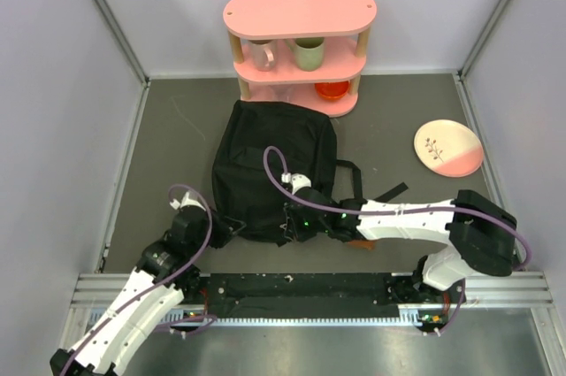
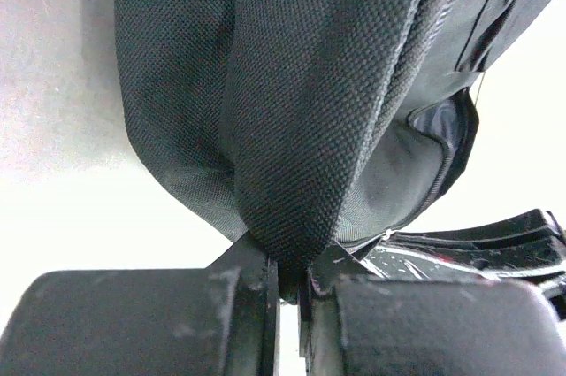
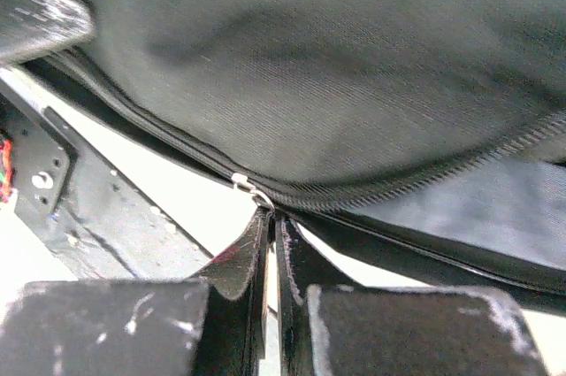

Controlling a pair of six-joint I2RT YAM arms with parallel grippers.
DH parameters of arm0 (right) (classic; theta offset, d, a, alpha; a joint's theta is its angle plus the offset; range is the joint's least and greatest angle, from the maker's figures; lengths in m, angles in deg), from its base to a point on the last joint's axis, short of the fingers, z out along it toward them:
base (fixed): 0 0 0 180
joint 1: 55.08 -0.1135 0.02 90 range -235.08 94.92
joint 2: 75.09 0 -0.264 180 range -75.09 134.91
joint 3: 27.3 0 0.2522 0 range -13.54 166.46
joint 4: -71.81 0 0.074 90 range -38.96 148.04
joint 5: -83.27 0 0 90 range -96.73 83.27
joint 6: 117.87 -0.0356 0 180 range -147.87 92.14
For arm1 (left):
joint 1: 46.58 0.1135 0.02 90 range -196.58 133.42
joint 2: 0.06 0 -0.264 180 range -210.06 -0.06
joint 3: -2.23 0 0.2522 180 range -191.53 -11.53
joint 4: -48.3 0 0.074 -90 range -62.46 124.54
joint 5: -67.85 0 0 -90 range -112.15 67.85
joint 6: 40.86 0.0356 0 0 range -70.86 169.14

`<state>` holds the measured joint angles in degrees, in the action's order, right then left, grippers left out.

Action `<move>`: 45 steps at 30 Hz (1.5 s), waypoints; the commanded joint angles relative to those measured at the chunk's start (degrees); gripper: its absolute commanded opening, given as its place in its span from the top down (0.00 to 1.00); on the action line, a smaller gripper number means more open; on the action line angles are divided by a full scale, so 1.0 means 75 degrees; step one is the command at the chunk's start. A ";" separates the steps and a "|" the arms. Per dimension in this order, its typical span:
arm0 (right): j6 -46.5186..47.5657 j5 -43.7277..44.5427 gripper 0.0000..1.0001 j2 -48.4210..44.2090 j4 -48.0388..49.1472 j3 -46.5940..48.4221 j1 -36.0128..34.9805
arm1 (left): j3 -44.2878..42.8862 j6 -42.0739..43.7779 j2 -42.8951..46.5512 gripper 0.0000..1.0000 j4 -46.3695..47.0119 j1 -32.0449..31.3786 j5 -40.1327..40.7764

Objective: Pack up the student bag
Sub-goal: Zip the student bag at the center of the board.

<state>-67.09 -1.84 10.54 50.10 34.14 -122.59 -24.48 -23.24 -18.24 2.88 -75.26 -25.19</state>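
The black student bag (image 1: 274,164) lies flat in the middle of the grey table, its straps trailing to the right. My left gripper (image 1: 212,227) is at the bag's near left corner, shut on a fold of the bag's black fabric (image 2: 292,172). My right gripper (image 1: 296,221) is at the bag's near edge, shut on the small metal zipper pull (image 3: 252,190) of the bag's zipper (image 3: 398,190). The bag's inside is hidden.
A pink two-tier shelf (image 1: 299,13) stands at the back with two mugs (image 1: 285,55) and an orange bowl (image 1: 332,90). A pink and white plate (image 1: 448,147) lies at the right. A black rail (image 1: 301,286) runs along the near edge.
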 commanded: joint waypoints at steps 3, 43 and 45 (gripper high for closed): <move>0.0518 0.0180 1.00 -0.0553 -0.0757 -0.0661 0.0411 | -0.0757 0.0533 0.0408 1.00 -0.0817 0.0052 0.1484; -0.0114 -0.0240 1.00 -0.0389 0.0415 -0.0323 0.0505 | -0.1227 0.0323 -0.0752 0.02 -0.1265 -0.0159 0.0009; -0.0044 -0.0311 1.00 -0.0378 0.0438 -0.0264 0.0505 | -0.1017 0.0125 -0.1010 0.02 -0.0586 -0.0229 -0.0273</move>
<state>-67.15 -3.90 7.15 49.97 30.08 -119.74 -34.23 -19.13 -23.18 -9.25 -76.18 -24.30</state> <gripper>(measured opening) 0.009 0.983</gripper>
